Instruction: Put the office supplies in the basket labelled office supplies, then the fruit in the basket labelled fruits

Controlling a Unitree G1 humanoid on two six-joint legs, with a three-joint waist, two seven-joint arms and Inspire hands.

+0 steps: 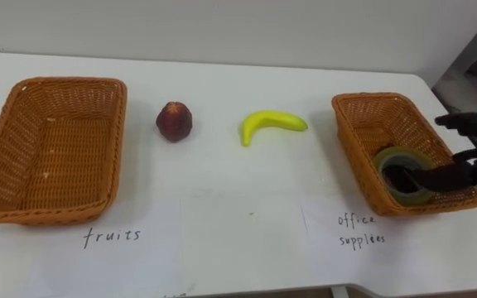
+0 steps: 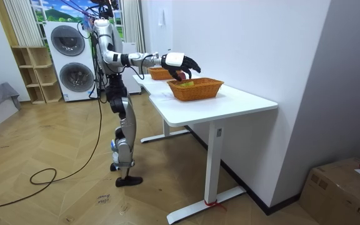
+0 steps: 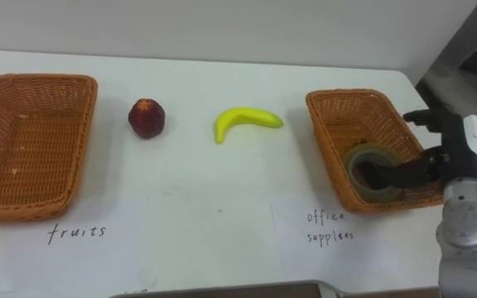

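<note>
An empty wicker basket (image 1: 56, 83) marked "fruits" sits at the table's left. A dark red peach (image 1: 174, 121) and a yellow banana (image 1: 270, 124) lie on the white table (image 1: 222, 215) between the baskets. At the right stands the wicker basket (image 1: 346, 136) marked "office supplies", with a roll of tape (image 1: 393, 157) lying flat in its near end. My right hand (image 1: 474, 136) hangs over that basket's right rim, open, fingers spread above the rim and the thumb stretched over the roll. In the room view the same hand (image 2: 180, 62) is held out over the basket (image 2: 195, 89).
Handwritten paper labels (image 1: 113, 236) lie in front of each basket. The table's right edge (image 2: 255, 109) is close beyond the office basket, and a wall runs behind the table. Washing machines (image 2: 67, 59) stand behind the robot.
</note>
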